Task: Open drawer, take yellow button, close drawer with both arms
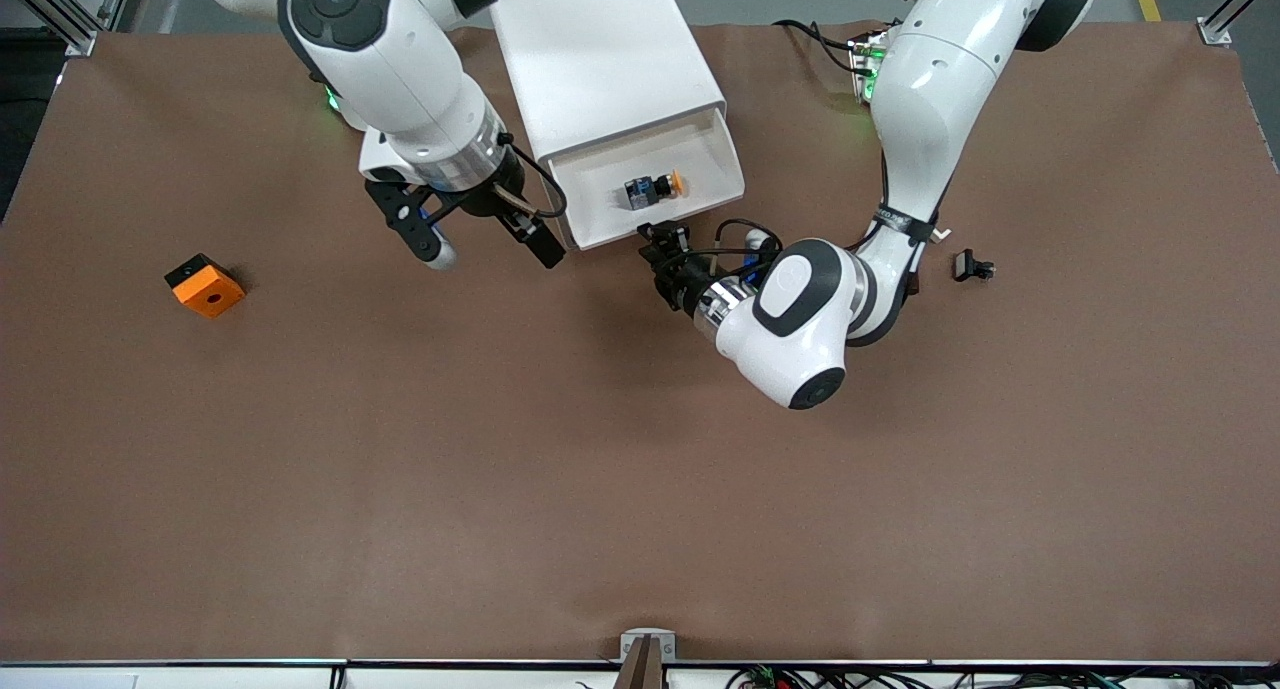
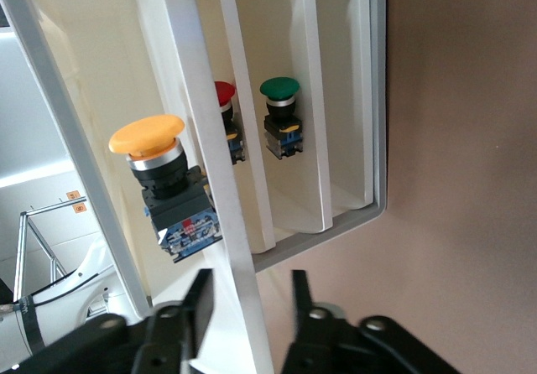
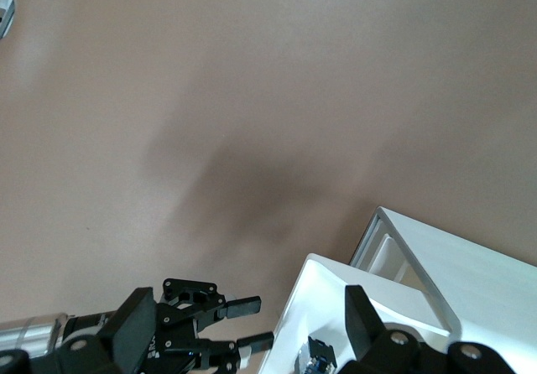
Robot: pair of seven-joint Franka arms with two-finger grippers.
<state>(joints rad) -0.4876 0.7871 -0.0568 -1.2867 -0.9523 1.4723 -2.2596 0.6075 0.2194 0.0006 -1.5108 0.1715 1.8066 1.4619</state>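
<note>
Left fingers (image 2: 197, 307) astride drawer (image 1: 650, 231) front

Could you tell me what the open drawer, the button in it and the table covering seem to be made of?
The drawer looks like smooth white plastic, thin-walled with an even matte sheen. The button seems plastic too: a glossy orange-yellow cap, a silvery, possibly metal collar and a dark body. The table covering looks like a matte brown mat or paper, faintly wrinkled.

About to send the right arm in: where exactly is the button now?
In the front view the button lies inside the pulled-out top drawer, near its middle. The left gripper is at the drawer's front edge; the right gripper hangs open beside the drawer.
</note>
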